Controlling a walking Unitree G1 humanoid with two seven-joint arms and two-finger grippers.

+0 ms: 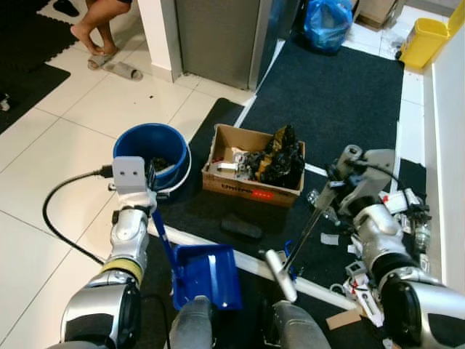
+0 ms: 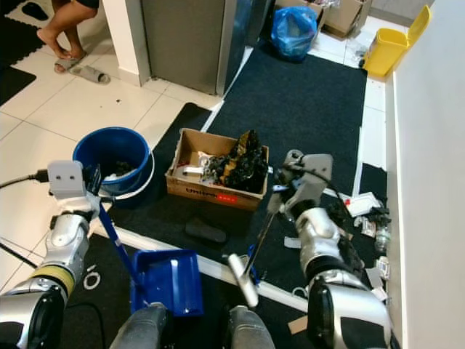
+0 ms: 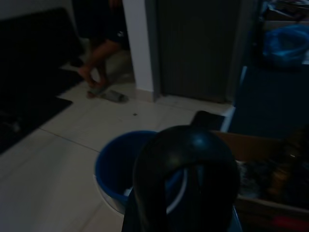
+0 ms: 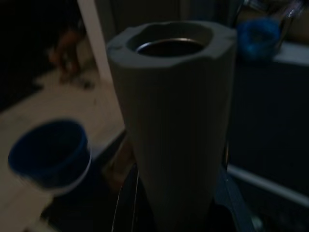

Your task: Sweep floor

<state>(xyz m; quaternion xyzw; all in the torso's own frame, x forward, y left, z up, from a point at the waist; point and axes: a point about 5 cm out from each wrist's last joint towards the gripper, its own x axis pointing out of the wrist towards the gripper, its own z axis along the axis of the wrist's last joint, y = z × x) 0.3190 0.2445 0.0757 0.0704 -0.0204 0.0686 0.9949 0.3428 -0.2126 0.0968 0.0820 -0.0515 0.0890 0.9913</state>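
We note left end effector (image 1: 149, 207) pinching blue dustpan (image 1: 207, 275) handle; right end effector (image 1: 336, 183) clamping broom (image 1: 305, 236) shaft; both up in the air. Risk: broom head (image 1: 280, 275) overshoots pan, scattering debris.

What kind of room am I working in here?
Most likely a lived-in home, perhaps a hallway or utility corner: white tile floor with dark mats, a blue bucket, a cardboard box of rubbish, and a barefoot person beside slippers. The left gripper holds a blue dustpan.
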